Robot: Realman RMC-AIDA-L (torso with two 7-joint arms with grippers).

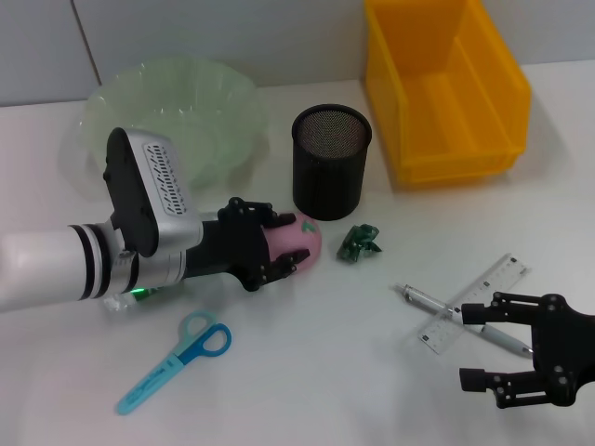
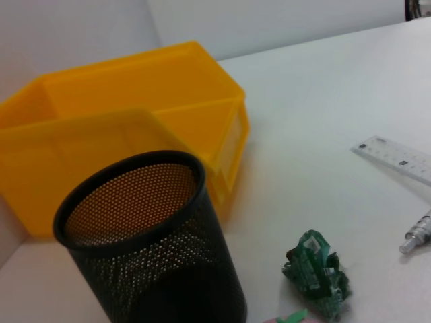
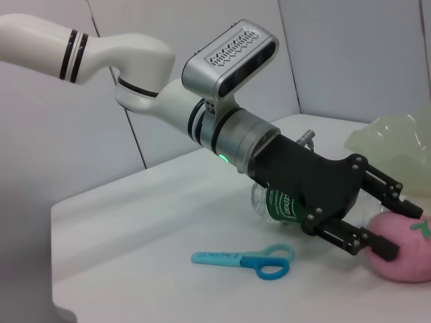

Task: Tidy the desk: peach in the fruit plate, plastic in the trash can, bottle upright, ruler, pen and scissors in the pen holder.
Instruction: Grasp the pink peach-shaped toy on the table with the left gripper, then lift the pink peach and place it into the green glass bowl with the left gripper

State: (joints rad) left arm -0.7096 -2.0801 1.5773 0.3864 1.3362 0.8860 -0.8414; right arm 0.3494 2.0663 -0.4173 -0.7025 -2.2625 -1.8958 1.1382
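Two tools are in view over the white counter [image 1: 307,372]. On the left of the head view, the left tool [image 1: 296,243] reaches in low, its black fingers [image 3: 384,245] spread around the pink peach [image 1: 299,243], which sits on the counter; whether the fingers press it I cannot tell. Behind the arm stands the pale green fruit plate [image 1: 172,111]. A clear bottle [image 3: 279,202] with a green label lies on its side under the left wrist. Below the arm lie the blue scissors [image 1: 177,358]. Moving right, the black mesh pen holder [image 1: 331,160] stands upright, with a crumpled green plastic scrap [image 1: 359,242] just beside it. Behind it is the yellow bin [image 1: 444,88]. Farther right, a silver pen [image 1: 437,311] lies across the clear ruler [image 1: 476,302]. At the far right the right tool [image 1: 502,348] hovers open near them, holding nothing.
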